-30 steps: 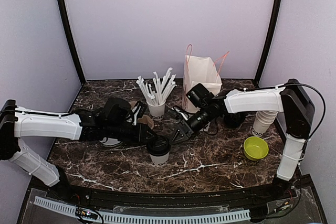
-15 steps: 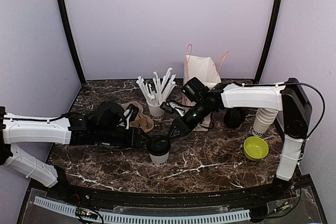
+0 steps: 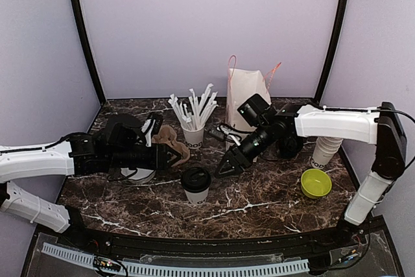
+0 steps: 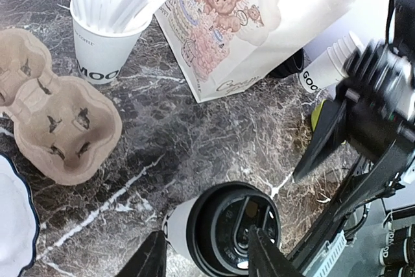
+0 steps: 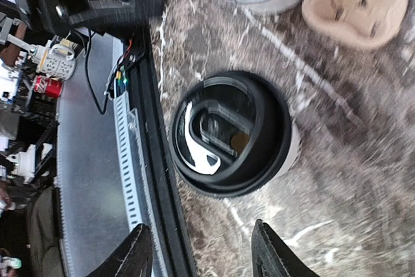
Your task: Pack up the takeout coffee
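black-lidded cup stands free just ahead of the spread left tool and spread right tool; converging, they could topple it, and its lid may be loose.

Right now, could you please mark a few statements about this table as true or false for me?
1. The lidded cup stands upright on the table. True.
2. The bowl is red. False: it is yellow-green.
3. The straws stand in an open cup beside the bag. True.
4. The carrier holds a cup. False: its pockets are empty.
5. The left gripper and right gripper are shut. False: both are open, one on either side of the lidded cup, neither touching it.
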Tool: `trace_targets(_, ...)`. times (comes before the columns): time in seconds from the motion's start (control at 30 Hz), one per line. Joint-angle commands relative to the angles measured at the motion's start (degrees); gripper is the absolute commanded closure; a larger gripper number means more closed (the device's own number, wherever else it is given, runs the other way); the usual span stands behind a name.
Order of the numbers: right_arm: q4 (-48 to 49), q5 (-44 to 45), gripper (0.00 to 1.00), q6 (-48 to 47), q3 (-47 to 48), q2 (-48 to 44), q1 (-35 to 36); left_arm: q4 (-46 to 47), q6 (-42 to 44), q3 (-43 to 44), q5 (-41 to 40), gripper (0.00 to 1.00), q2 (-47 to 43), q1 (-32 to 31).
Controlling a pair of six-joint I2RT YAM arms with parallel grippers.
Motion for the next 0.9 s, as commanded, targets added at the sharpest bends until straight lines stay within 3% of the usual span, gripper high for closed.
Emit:
trace_targets(0.0,3.48,-4.63,0.48,2.2,-4.4,0.89,1.46,0.44,3.78,3.07,0.58,0.53,3.08,1.59)
trace_targets(0.2,3.45,-3.96,0.51,2.52,-2.72,3.82,4.06,1.86,4.32,4.07,4.64,0.42,7.81,2.31)
trace_targets(0.33,1.48,-1.6,0.5,2.07,0.27,6.78,5.14,3.7,3.82,3.33,6.67,0.41,10.07,2.34)
trace_targets(0.53,-0.96,7.64,0.58,1.66,4.35,9.26,3.83,6.16,2.74,1.53,8.67,0.41,10.02,2.26)
trace_targets(0.87,-0.24,3.35,0.58,2.04,4.51,9.65,-1.06,5.61,0.59,-1.64,7.36,0.42,5.73,2.24)
